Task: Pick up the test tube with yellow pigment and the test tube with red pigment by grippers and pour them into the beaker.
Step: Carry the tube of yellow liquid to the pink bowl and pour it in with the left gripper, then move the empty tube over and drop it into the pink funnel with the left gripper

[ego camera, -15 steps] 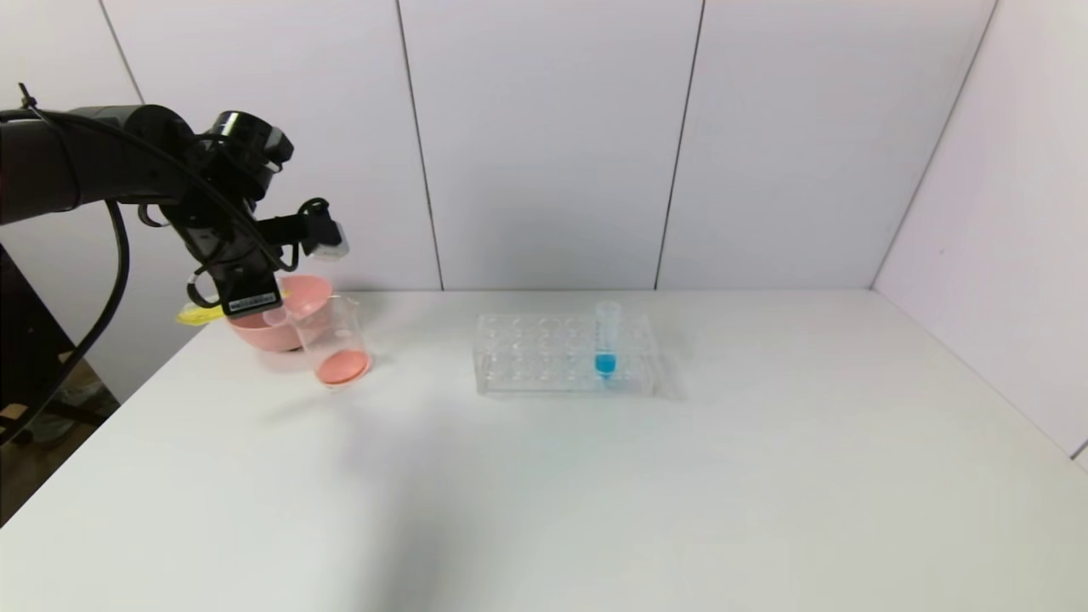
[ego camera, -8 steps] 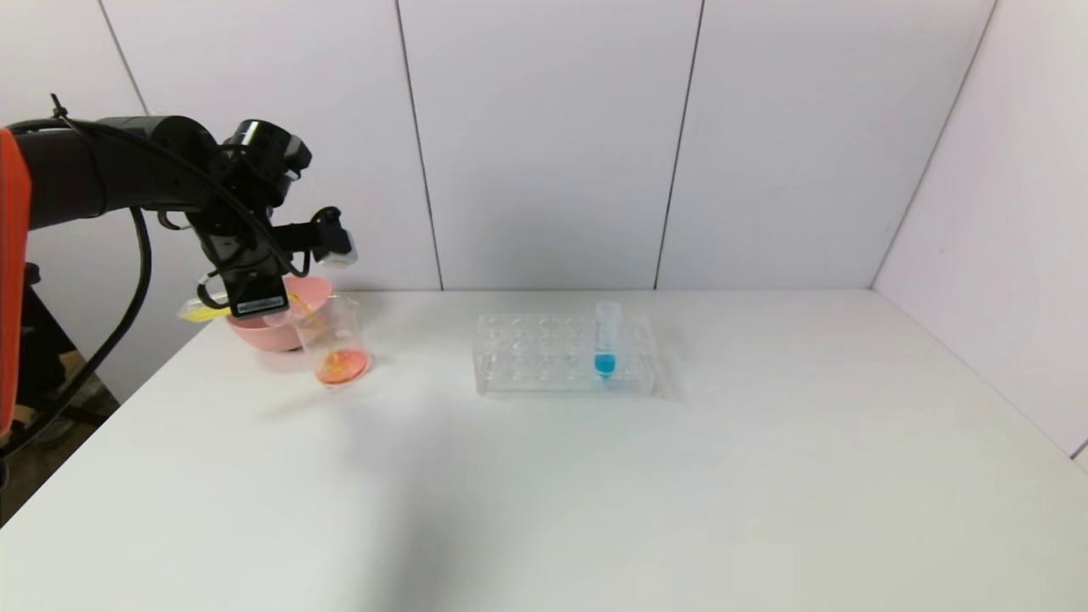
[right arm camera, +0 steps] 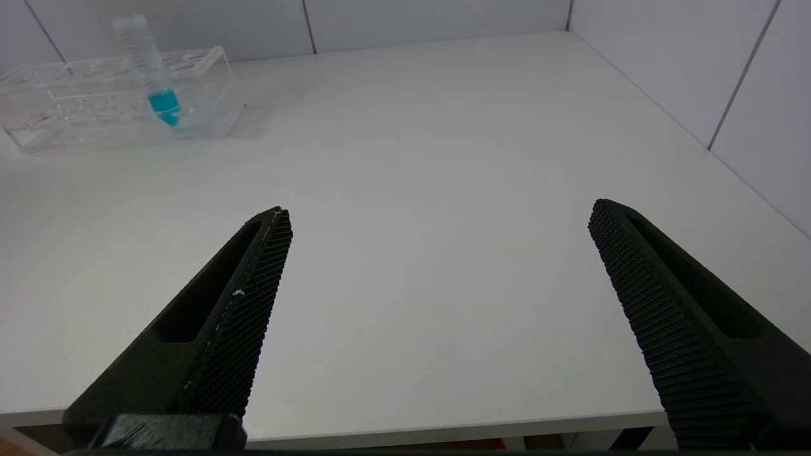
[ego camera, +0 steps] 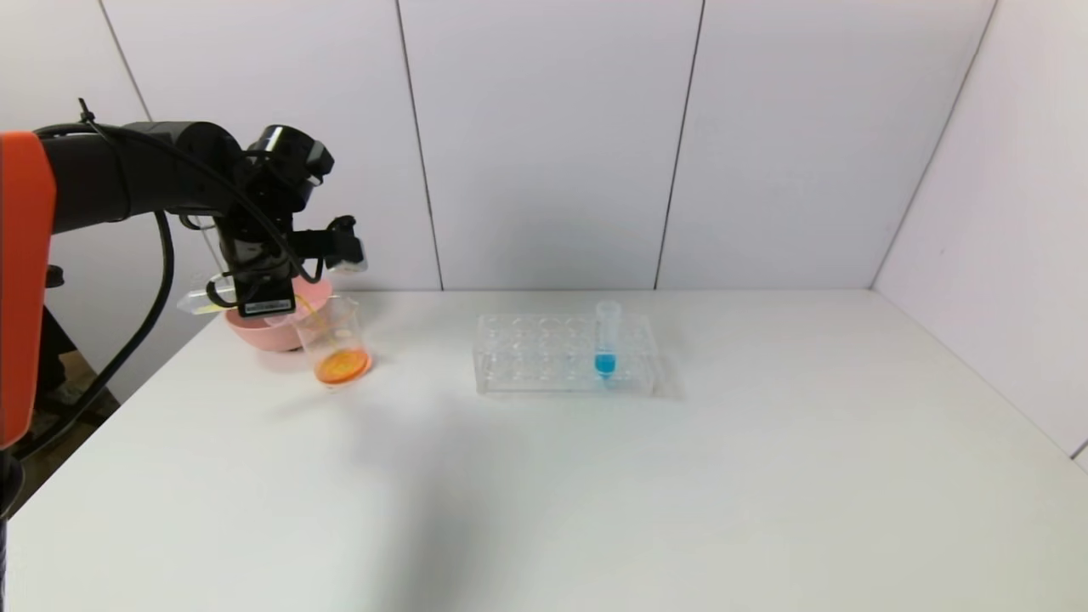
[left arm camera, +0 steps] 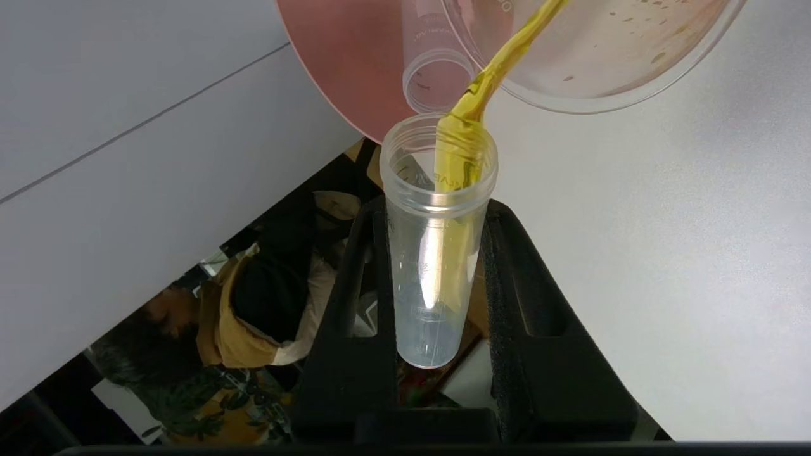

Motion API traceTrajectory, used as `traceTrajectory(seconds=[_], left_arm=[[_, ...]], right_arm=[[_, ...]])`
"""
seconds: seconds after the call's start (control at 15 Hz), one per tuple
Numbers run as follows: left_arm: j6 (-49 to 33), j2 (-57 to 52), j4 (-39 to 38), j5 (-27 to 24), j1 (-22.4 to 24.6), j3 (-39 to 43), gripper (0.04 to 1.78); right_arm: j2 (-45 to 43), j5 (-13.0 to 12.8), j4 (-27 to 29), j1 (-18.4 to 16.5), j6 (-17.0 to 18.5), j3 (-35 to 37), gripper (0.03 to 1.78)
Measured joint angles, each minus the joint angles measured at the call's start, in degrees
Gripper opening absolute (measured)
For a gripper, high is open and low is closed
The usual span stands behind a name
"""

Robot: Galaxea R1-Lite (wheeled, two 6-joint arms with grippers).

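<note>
My left gripper (ego camera: 265,299) is shut on the test tube with yellow pigment (ego camera: 204,301) and holds it about level, mouth over the beaker (ego camera: 333,338). In the left wrist view the gripper (left arm camera: 437,212) clamps the tube (left arm camera: 437,278), and a yellow stream runs from its mouth into the beaker (left arm camera: 608,69). The tube looks nearly drained. The beaker holds orange liquid at its bottom. No tube with red liquid shows; an empty clear tube (left arm camera: 434,79) lies in the pink bowl. My right gripper (right arm camera: 438,209) is open and empty, low over the table's near edge.
The pink bowl (ego camera: 248,330) stands just behind the beaker at the table's far left (left arm camera: 342,69). A clear tube rack (ego camera: 527,357) at mid table holds a blue-liquid tube (ego camera: 606,340), also in the right wrist view (right arm camera: 152,69). White walls close the back and right.
My left gripper has shifted right toward the beaker and tipped the tube further. Yellow liquid has left the tube, and the beaker's liquid has gone from pink-red to orange.
</note>
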Motion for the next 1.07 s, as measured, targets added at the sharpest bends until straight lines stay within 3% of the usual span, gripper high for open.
traceTrajectory(seconds=[0.27, 0.67, 0.87, 1.07], left_arm=[[2.76, 0.69, -0.41, 6.61, -1.43, 0.00, 0.42], [5.27, 1.24, -1.93, 10.47, -3.15, 0.16, 0.42], [4.02, 1.18, -3.15, 8.92, -3.41, 0.28, 0.42], [0.17, 0.02, -7.55, 1.32, -3.25, 0.28, 0.42]], right_arm=[[0.00, 0.00, 0.00, 0.00, 0.00, 0.00, 1.71], [0.00, 0.00, -0.02, 0.00, -0.02, 0.00, 1.71], [0.00, 0.00, 0.00, 0.00, -0.02, 0.00, 1.71], [0.00, 0.00, -0.02, 0.00, 0.00, 0.00, 1.71]])
